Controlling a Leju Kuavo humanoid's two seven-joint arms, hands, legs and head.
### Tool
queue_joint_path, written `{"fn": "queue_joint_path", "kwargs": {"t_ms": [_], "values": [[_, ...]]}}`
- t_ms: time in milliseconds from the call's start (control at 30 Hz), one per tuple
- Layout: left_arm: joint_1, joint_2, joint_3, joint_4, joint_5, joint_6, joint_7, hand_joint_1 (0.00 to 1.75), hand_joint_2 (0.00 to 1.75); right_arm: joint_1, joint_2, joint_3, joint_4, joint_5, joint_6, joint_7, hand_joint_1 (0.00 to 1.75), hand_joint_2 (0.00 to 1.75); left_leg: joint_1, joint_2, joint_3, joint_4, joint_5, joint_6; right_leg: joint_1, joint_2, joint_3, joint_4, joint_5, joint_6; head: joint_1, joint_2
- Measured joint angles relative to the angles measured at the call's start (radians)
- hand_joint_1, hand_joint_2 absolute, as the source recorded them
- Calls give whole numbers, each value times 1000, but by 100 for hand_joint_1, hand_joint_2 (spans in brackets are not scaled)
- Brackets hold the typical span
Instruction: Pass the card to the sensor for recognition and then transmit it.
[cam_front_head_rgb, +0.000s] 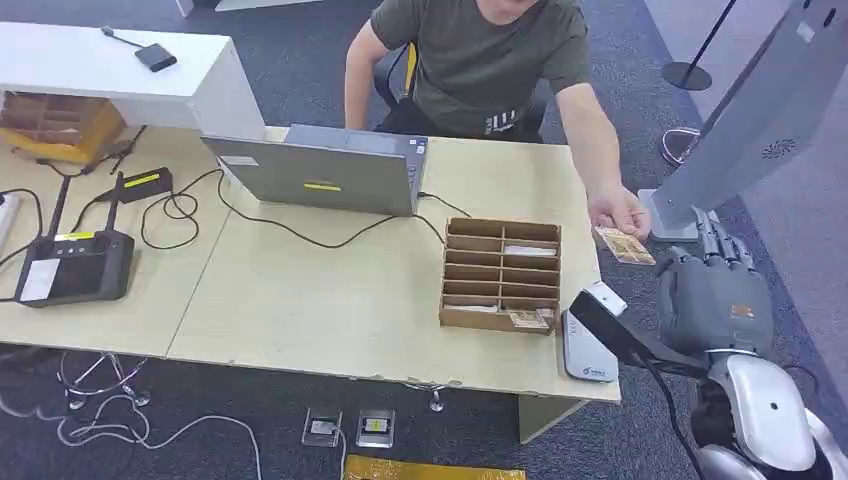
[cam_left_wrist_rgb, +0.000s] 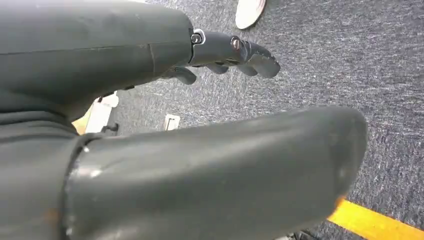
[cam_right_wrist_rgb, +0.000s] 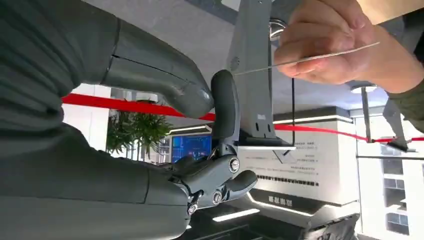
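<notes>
One card (cam_front_head_rgb: 625, 245) pinched in a person's hand (cam_front_head_rgb: 617, 212), just beyond the right hand (cam_front_head_rgb: 712, 290)'s spread, empty fingers (cam_right_wrist_rgb: 225, 107), left hand (cam_left_wrist_rgb: 150, 100) loosely extended, holding nothing.

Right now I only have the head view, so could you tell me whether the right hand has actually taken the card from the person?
Observer: Not yet. In the right wrist view the person's hand grips the card, which shows edge-on. Its free end just reaches the tip of one raised finger of the right hand. I cannot tell whether they touch.
Operator: Thank you. Are any fingers closed on it?
Observer: No. The fingers stand apart, with nothing pinched between them.
Operator: And what about the left hand, please?
Observer: The left hand hangs over the grey carpet, fingers stretched out, holding nothing.
</notes>
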Motion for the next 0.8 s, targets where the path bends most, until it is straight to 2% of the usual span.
{"fn": "queue_joint_path", "kwargs": {"t_ms": [200, 233, 467, 800], "values": [[0, 0, 0, 0, -4, -1, 0, 0, 0, 8, 0, -3, 0, 35, -24, 0, 0, 175, 0, 0, 0, 0, 0, 0, 0, 0, 0, 0, 0, 0, 0, 0], [0, 0, 0, 0, -4, -2, 0, 0, 0, 9, 0, -4, 0, 37, -24, 0, 0, 0, 0, 0, 0, 0, 0, 0, 0, 0, 0, 0, 0, 0, 0, 0], [1, 0, 0, 0, -5, -3, 0, 0, 0, 3, 0, -3, 0, 57, -16, 0, 0, 0, 0, 0, 0, 0, 0, 0, 0, 0, 0, 0, 0, 0, 0, 0], [0, 0, 0, 0, -14, -2, 0, 0, 0, -77, 5, 14, 21, 61, 48, 0, 0, 0, 0, 0, 0, 0, 0, 0, 0, 0, 0, 0, 0, 0, 0, 0]]}}
